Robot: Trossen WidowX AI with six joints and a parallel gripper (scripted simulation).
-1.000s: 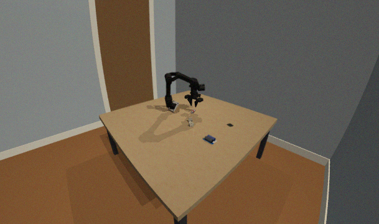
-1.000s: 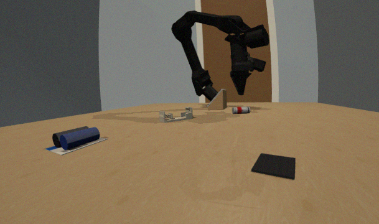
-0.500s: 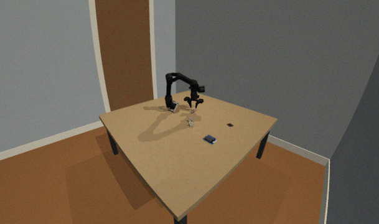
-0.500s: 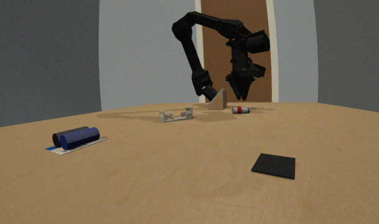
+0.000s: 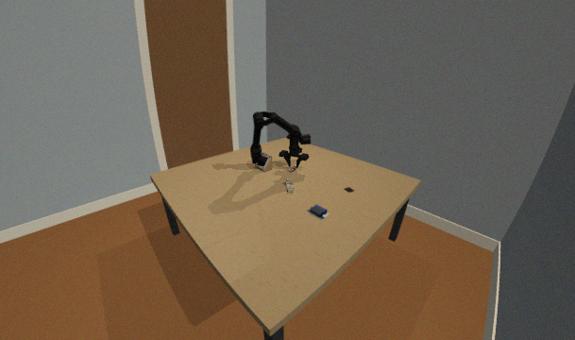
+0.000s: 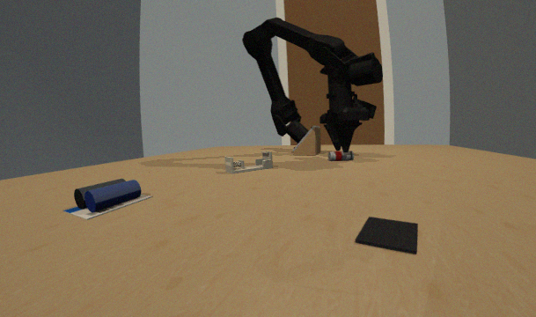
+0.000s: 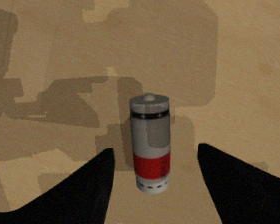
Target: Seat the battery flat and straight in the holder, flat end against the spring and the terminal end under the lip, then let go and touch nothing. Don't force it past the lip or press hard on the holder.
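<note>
The battery [image 5: 293,169] [image 6: 339,156] [image 7: 151,142], grey-white with a red band and a black ring near its terminal, lies on its side on the table. In the wrist view its terminal end points up the picture and its banded flat end is nearest the fingers. My gripper [image 5: 294,165] [image 6: 342,150] [image 7: 156,152] is open and points down just above the battery, one finger to each side, with a gap on both sides. The pale holder [image 5: 290,186] [image 6: 250,168] stands on the table away from the gripper, with raised ends; nothing is in it.
A blue and a black cylinder [image 5: 319,211] [image 6: 113,195] lie side by side on a blue and white card. A flat black square [image 5: 348,190] [image 6: 388,234] lies on the table [image 5: 249,246] [image 6: 250,264]. A wedge-shaped block [image 5: 266,162] [image 6: 309,143] is at the arm's base.
</note>
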